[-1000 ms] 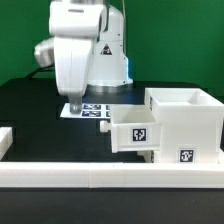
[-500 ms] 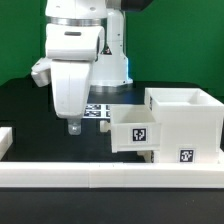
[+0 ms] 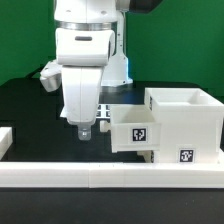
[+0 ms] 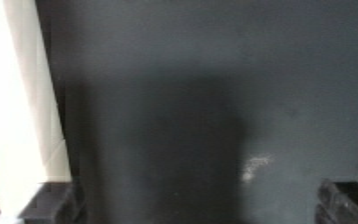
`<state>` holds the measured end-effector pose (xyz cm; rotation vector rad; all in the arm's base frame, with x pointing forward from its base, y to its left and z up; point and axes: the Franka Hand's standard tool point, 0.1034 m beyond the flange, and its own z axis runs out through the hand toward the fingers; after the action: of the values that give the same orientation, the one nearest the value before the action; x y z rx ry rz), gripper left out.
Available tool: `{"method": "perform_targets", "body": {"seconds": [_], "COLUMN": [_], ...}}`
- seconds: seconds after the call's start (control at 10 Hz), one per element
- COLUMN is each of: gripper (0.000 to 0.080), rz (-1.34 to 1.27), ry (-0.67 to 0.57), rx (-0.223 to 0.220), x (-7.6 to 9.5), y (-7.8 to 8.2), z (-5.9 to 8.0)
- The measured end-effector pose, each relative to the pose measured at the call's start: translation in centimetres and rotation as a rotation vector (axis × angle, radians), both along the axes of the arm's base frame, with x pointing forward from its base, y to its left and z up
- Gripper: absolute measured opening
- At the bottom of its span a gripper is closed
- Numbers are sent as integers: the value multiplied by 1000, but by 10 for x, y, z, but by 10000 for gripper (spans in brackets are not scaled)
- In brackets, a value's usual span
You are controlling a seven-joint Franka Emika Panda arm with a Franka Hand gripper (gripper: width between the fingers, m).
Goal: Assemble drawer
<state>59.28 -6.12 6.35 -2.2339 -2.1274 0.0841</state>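
Observation:
The white drawer housing (image 3: 186, 122) stands at the exterior view's right, with a tag low on its front. One open-top tray (image 3: 134, 128) with a tag juts out of the housing's left side. My gripper (image 3: 84, 131) hangs low over the black table just left of that tray, apart from it. In the wrist view the gripper (image 4: 197, 205) is open and empty: the two dark fingertips (image 4: 51, 205) sit far apart, with only bare black table between them. No second tray shows clearly.
The marker board (image 3: 103, 110) lies behind the gripper, partly hidden by it. A long low white border rail (image 3: 110, 178) runs along the front. A small white piece (image 3: 5, 141) shows at the left edge. A white strip (image 4: 12, 100) borders the wrist view.
The gripper has moved toward the exterior view's right and lower, from over the marker board to close beside the tray. The drawer parts have not moved.

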Motion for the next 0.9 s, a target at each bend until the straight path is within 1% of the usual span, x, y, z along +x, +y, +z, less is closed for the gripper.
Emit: {"method": "perform_targets", "body": {"seconds": [0.2, 0.3, 0.4, 0.5, 0.9], "gripper": [649, 649, 649, 649, 649], "rz": [0, 3, 12, 19, 27], "ry": [0, 2, -2, -11, -11], "rx": [0, 2, 6, 9, 25], "x": [0, 2, 8, 13, 12], "y": [0, 5, 12, 20, 45], "z": [0, 0, 1, 5, 5]}}
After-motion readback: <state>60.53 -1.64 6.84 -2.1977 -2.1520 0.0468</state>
